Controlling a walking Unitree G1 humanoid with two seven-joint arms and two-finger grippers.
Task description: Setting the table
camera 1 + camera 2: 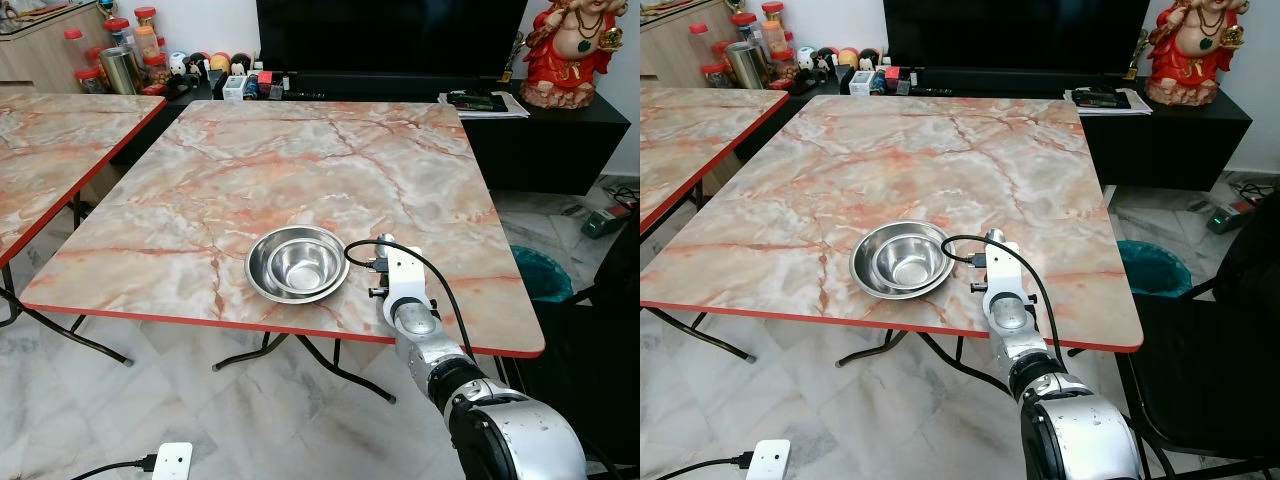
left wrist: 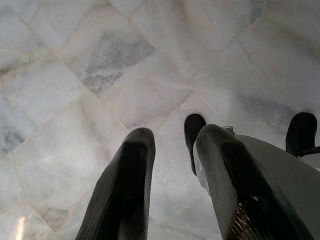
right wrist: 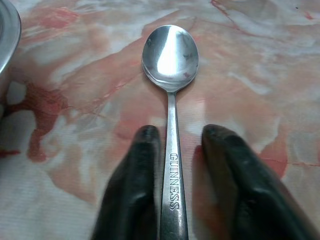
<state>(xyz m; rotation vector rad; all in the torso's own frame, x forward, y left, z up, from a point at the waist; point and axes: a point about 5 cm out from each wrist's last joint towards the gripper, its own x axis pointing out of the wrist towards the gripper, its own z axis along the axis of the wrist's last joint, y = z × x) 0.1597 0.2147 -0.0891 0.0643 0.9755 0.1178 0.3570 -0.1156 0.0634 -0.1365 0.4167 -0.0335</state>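
While straddling the spoon (image 3: 170, 65) near the tabletop's (image 1: 300, 170) front edge, right gripper (image 3: 175, 145) fingers released, handle running lengthwise between them.

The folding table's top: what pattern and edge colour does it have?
Pink-and-grey marble pattern on the table top, with a red edge; clearest in the left eye view.

Behind the marble table stands a black TV (image 1: 390, 35) on a low black cabinet (image 1: 545, 135). A red-and-gold statue (image 1: 573, 50) sits at the cabinet's right end, papers (image 1: 482, 102) lying just beside it. Red-lidded jars (image 1: 140, 45) and small toys (image 1: 215, 63) crowd the left end. A teal bin (image 1: 541, 273) stands on the pale marble floor (image 1: 200, 420); my left gripper's white camera housing is near the front, above the floor.
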